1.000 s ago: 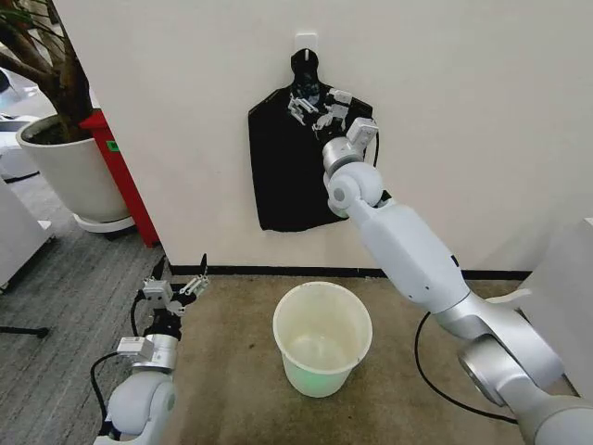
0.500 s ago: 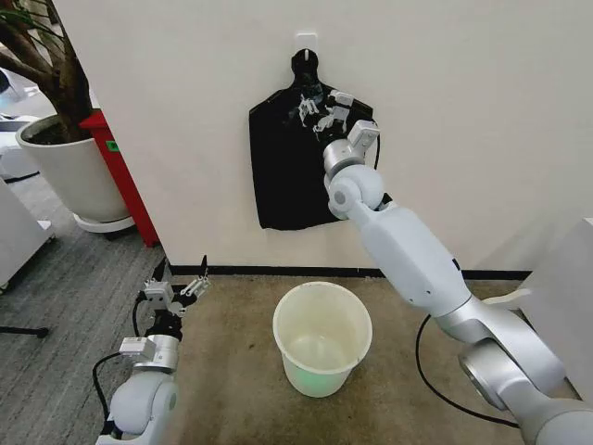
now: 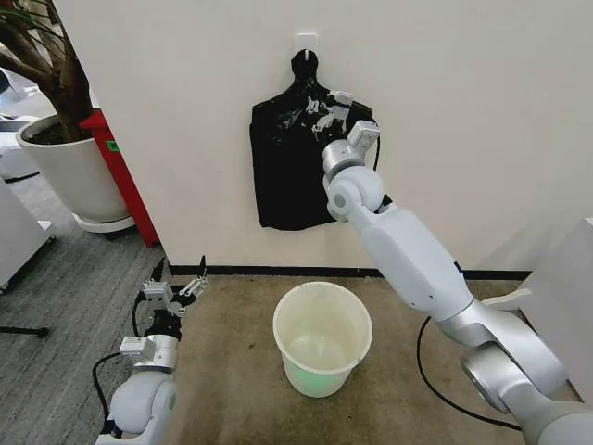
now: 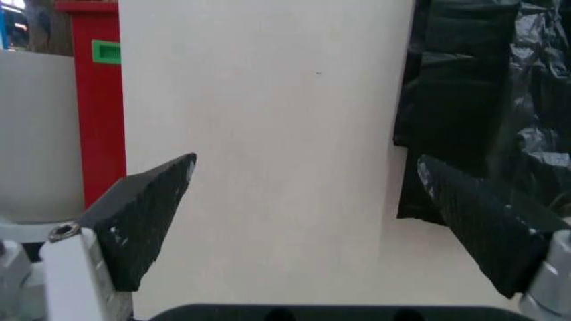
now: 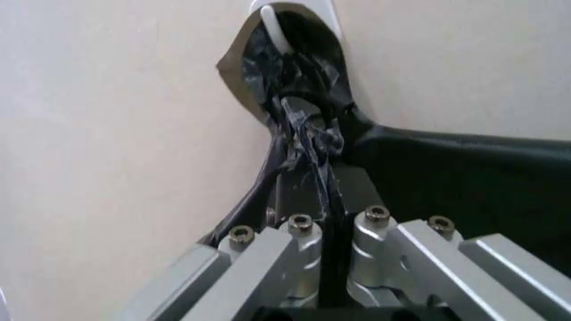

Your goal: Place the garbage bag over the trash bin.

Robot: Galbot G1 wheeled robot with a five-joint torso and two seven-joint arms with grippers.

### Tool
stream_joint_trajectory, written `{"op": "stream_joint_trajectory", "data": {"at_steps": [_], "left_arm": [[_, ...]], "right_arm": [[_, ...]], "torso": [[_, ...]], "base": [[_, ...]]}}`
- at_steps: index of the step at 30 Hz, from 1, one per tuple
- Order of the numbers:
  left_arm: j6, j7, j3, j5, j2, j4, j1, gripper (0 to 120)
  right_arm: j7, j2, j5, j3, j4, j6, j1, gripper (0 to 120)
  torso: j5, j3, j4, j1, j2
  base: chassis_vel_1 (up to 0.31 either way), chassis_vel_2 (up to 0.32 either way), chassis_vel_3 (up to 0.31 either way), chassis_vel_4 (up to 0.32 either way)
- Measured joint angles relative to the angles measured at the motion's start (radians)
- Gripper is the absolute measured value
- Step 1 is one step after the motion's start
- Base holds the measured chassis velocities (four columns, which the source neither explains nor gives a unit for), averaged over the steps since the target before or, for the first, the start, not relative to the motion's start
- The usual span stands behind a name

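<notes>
The trash bin (image 3: 315, 375), a cream-white bucket, stands open on the floor below the wall. Above it a flat black sheaf (image 3: 287, 176) hangs from a white wall hook (image 3: 306, 39). My right gripper (image 3: 320, 109) is raised to the sheaf's upper part. It is shut on a crinkled strand of glossy black film, the garbage bag (image 5: 308, 137), just below the knotted top. In the right wrist view the right gripper (image 5: 332, 217) has its fingers pressed together on that film. My left gripper (image 3: 181, 273) stays low at the left, open, pointing at the wall; the left gripper (image 4: 305, 164) holds nothing.
A large white planter (image 3: 65, 176) with a tree and a red cabinet (image 3: 120, 176) stand at the left past the wall corner. A black cable (image 3: 422, 366) loops on the floor right of the bin. A pale surface (image 3: 565, 278) closes the right side.
The right gripper has shifted slightly at the sheaf's top, and the black film around it now looks more bulged and crinkled. The left arm and the bin have not moved.
</notes>
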State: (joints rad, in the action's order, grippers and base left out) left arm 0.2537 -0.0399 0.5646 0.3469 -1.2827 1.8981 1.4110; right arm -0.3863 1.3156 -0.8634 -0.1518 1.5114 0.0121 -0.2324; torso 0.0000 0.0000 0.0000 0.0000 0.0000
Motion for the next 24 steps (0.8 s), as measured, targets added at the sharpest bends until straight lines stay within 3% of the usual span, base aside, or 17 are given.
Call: {"op": "stream_joint_trajectory", "data": {"at_steps": [24], "left_arm": [[0.003, -0.003, -0.001, -0.017, -0.006, -0.012, -0.001, 98]], "right_arm": [[-0.005, -0.011, 0.037, -0.016, 0.048, -0.003, -0.129, 0]], "torso": [[0.0, 0.0, 0.0, 0.0, 0.0]], "base": [[0.0, 0.0, 0.0, 0.0]]}}
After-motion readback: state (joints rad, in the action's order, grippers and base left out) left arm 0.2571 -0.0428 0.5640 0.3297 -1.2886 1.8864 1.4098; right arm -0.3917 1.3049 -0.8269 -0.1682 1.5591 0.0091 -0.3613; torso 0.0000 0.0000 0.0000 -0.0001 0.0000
